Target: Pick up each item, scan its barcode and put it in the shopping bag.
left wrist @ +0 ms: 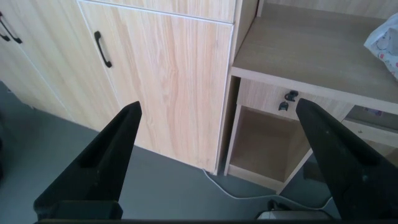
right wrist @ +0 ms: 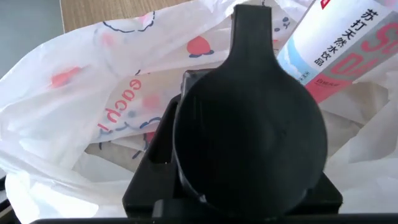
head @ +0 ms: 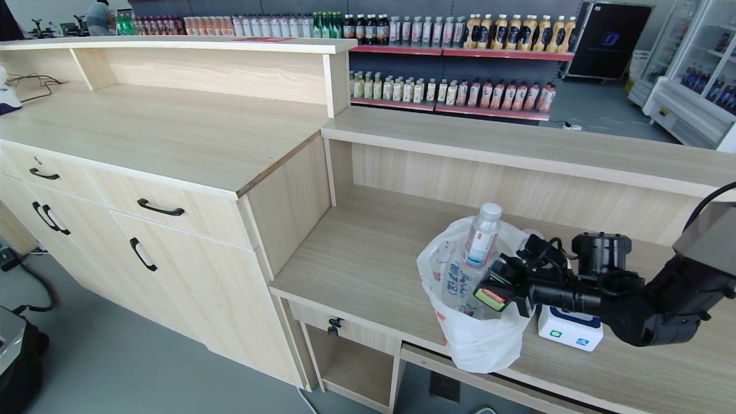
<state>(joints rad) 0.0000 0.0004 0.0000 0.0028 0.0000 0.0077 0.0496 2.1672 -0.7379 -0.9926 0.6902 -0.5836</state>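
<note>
Sagging bag [head: 477,339] on counter [head: 356,253] (shelves [head: 460,54] behind)

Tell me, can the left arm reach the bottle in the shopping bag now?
Probably not yet: the left gripper hangs before the cabinet door, apart from the counter where the bottle stands in the shopping bag, with the right arm beside it.

The head camera sits high and looks forward and down over the tabletop [head: 368,253]. The shopping bag [head: 477,339] is low on its right side, and the store shelves [head: 460,52] are far behind. The left wrist camera hangs low, looking past the left end effector [left wrist: 217,104] at a cabinet door [left wrist: 174,81] and the floor [left wrist: 37,143]. A corner of the bag shows at its edge. The right wrist camera is very close above the bag's open mouth, so all three views share the bag.
</note>
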